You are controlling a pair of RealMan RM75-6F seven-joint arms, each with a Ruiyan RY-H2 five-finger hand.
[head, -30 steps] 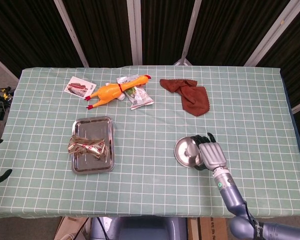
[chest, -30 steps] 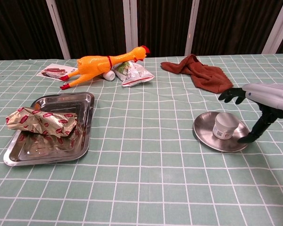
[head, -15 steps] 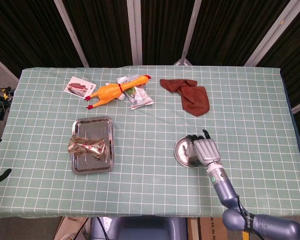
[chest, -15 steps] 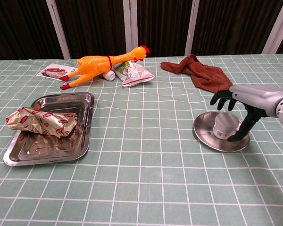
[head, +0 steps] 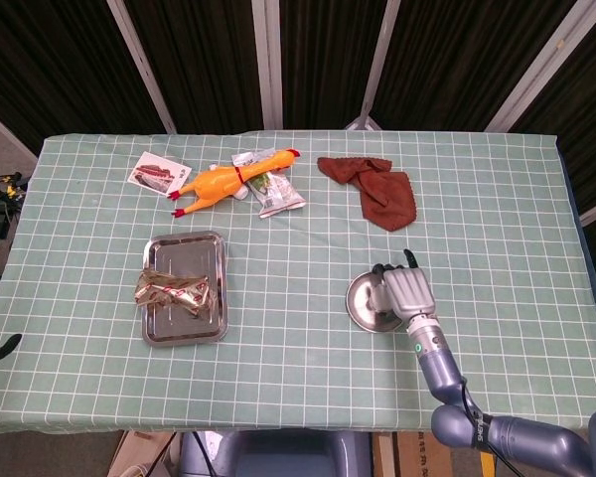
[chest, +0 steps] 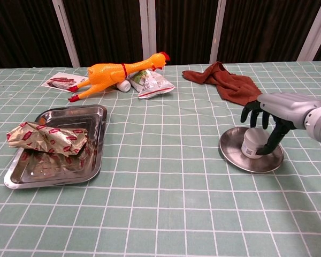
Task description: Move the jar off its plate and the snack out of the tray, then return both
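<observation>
The small white jar (chest: 252, 144) stands upright on its round metal plate (chest: 241, 160) at the table's front right. My right hand (chest: 275, 110) arches over it: the fingers hang by its far side, the thumb is at its right side, and no firm grip shows. In the head view this right hand (head: 407, 291) covers the jar and part of the plate (head: 363, 303). The foil-wrapped snack (chest: 45, 138) lies in the steel tray (chest: 69, 112) at the left. Of my left hand (head: 2, 349), only dark fingertips show at the left edge, spread apart and holding nothing.
A yellow rubber chicken (chest: 117, 72), a green snack packet (chest: 152, 83) and a printed card (chest: 61, 82) lie at the back left. A crumpled brown cloth (chest: 232, 83) lies behind the plate. Bare tablecloth lies between the tray and the plate.
My right hand has moved left and forward from beside the plate to over the jar, its thumb coming in against the jar's side. The jar, snack and tray have not moved.
</observation>
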